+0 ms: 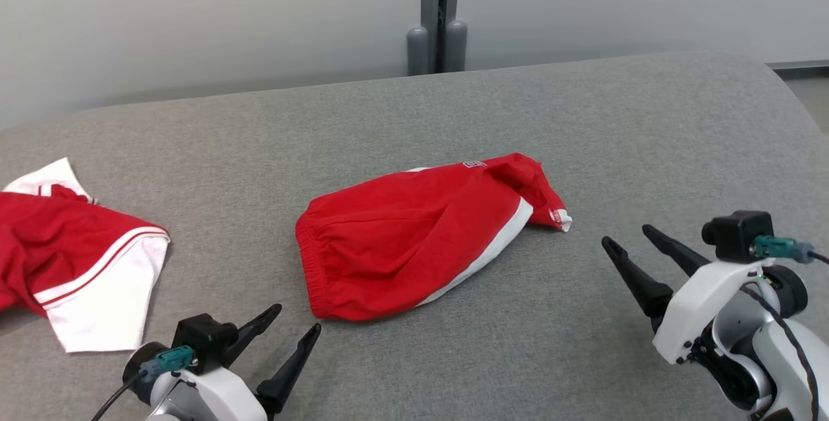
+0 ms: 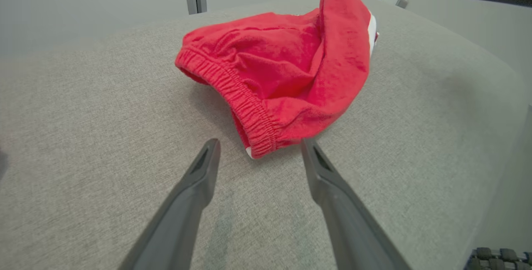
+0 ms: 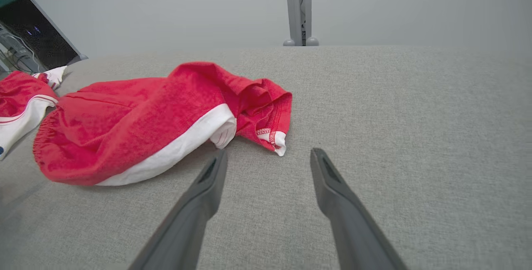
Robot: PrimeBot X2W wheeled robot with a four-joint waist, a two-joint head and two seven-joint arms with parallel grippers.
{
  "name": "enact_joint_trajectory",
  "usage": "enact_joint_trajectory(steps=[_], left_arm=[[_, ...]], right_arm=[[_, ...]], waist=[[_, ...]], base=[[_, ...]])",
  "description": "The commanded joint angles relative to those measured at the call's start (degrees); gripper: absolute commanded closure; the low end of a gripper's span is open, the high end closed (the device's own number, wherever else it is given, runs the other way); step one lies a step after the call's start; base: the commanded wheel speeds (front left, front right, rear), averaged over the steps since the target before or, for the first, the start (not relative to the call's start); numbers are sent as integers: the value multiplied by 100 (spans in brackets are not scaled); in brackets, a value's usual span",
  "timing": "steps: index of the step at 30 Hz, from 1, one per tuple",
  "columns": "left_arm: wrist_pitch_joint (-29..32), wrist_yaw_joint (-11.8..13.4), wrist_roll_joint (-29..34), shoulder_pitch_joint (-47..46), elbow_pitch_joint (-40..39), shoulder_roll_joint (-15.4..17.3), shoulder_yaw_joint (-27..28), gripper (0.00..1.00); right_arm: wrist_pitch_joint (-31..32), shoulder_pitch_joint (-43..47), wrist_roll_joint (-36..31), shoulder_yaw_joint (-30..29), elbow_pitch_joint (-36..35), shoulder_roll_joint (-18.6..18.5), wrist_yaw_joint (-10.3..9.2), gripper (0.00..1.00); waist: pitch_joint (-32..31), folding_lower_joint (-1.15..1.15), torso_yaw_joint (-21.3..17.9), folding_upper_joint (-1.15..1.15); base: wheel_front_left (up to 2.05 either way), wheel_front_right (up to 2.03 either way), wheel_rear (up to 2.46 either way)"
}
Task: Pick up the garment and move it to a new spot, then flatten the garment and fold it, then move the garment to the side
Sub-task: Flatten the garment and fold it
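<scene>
On the grey fabric table [image 1: 583, 116], crumpled red-and-white cloth shorts [image 1: 401, 233] lie free; left gripper [image 1: 298, 317] and right gripper [image 1: 625, 234] stand spread, holding nothing.

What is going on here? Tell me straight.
A two-armed robot is working on red shorts, which lie crumpled on the grey padded surface. Nothing is held: the left gripper is open by the elastic waistband, the right gripper open near the leg hem. The shorts are not yet flattened or folded. Another red and white garment lies to the robot's left.
</scene>
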Motion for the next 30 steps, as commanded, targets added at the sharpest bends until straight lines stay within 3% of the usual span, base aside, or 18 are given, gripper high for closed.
enact_joint_trajectory(steps=[1,12,20,27,30], left_arm=[[19,-9,-49,-105,39,48,-34,0],[285,-9,-299,-538,253,432,-832,0],[146,-9,47,-1003,754,474,-1236,0],[-257,-4,643,-1529,1111,557,-2214,0],[-507,-5,718,-1714,1234,512,-2333,0]], right_arm=[[-58,95,-60,-56,-36,2,1,0],[-93,827,-422,-545,-474,568,1,0],[25,1025,-542,-703,-600,753,1,0],[123,983,-651,-734,-664,812,1,0],[149,1017,-678,-765,-684,832,1,0]], waist=[[38,0,-114,0],[245,0,-488,0],[322,0,-511,0],[411,0,-548,0],[418,0,-555,0]], base=[[0,0,0],[0,0,0],[0,0,0],[0,0,0],[0,0,0]])
